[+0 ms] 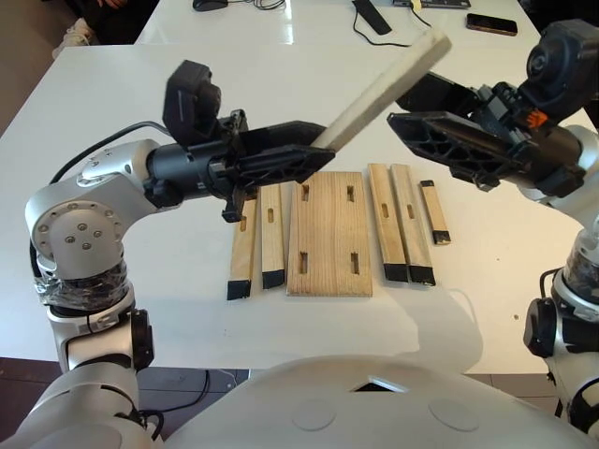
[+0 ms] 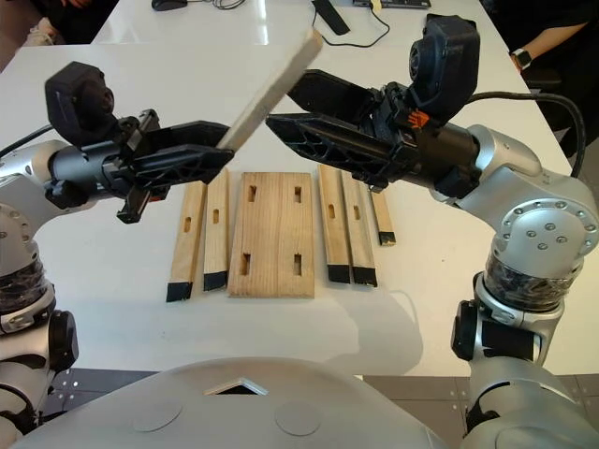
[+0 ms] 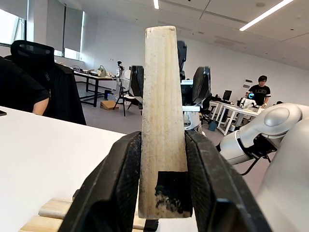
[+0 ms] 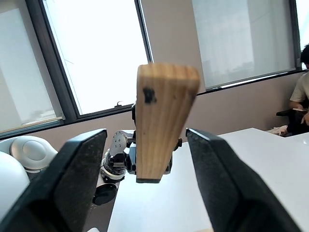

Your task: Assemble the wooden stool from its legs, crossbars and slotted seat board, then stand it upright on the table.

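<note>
Left pincer (image 1: 323, 145) tight on the raised crossbar (image 1: 384, 79), black-tipped end; right pincer (image 1: 404, 101) wide apart near its other end.

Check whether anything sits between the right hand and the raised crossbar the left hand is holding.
Nothing visible does. The right hand is open, its fingers flanking the upper end of the crossbar with clear gaps on both sides; the left hand grips the lower end.

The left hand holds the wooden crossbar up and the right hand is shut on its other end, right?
No. The left hand holds the wooden crossbar up, but the right hand is open, not touching it; see the right wrist view.
</note>
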`<state>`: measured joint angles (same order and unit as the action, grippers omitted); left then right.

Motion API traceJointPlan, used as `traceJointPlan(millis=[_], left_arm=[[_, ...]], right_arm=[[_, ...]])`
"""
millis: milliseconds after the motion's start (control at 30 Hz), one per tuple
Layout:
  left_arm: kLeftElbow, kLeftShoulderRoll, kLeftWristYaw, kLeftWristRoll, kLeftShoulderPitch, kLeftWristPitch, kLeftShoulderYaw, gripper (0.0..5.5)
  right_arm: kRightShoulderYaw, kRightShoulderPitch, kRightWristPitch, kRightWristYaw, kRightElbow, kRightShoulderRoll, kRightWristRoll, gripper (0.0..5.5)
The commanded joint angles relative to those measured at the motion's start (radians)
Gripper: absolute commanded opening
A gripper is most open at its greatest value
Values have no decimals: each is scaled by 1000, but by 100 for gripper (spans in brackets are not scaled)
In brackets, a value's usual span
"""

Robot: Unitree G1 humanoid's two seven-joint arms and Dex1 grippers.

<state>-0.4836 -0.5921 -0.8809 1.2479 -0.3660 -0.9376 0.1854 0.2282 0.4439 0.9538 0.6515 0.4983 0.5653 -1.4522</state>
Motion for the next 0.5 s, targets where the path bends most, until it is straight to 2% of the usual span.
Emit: traceJointPlan(millis=[33,100,500], left_arm=[[-32,-45,-50,-82,38,37,-46,131],[-40,-51,-59,-111,49,59,-58,131],[-76,-61,-56,-120,89,94,-54,131]], right_arm=[[-24,7,14,11,22,52,-3,305],[-35,-9,9,33,27,75,26,305],[-59,-67,-16,113,38,136,109,134]])
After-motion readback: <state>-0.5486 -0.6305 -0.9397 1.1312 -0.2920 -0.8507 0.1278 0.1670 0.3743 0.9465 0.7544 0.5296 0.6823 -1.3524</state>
